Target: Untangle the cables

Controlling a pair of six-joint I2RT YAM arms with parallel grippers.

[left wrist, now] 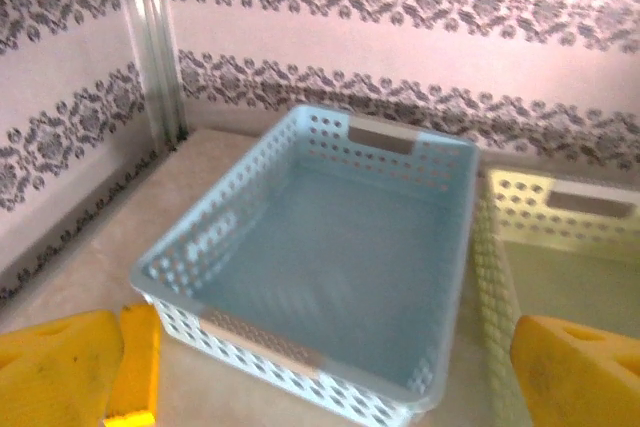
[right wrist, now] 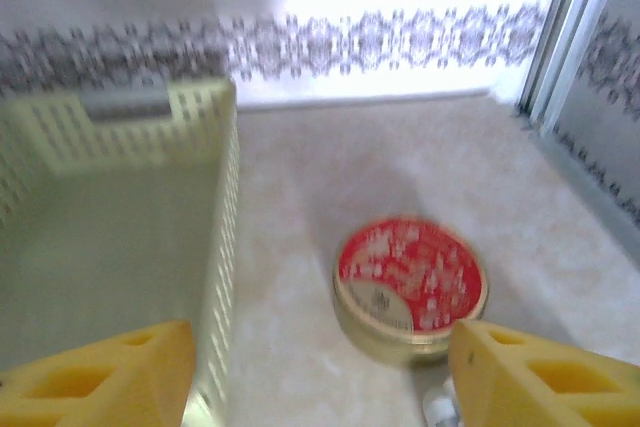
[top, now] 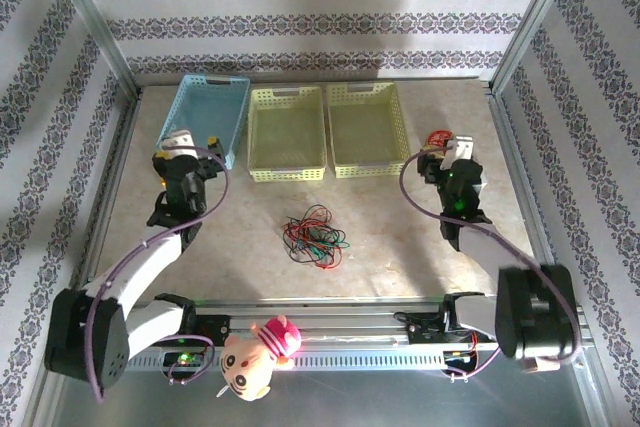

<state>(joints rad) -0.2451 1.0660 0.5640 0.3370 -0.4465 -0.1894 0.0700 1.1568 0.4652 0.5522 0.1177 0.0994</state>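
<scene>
The cables [top: 314, 235] are seen lying in one tangled heap at mid-table, touched by neither arm. The left gripper [top: 188, 139] is held spread wide and empty by the blue basket's [top: 205, 112] near corner. The right gripper [top: 447, 142] is likewise parted, grasping nothing, just short of a red tin [right wrist: 410, 282]. Both are probably kept aside so the heap can be approached freely.

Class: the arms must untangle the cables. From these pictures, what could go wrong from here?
1. The right gripper sits just short of the red tin, so it may knock or grab that.
2. The left gripper faces the blue basket and could bump it.
3. The cables lie in one small heap; pulling one strand may drag or tighten all.
</scene>
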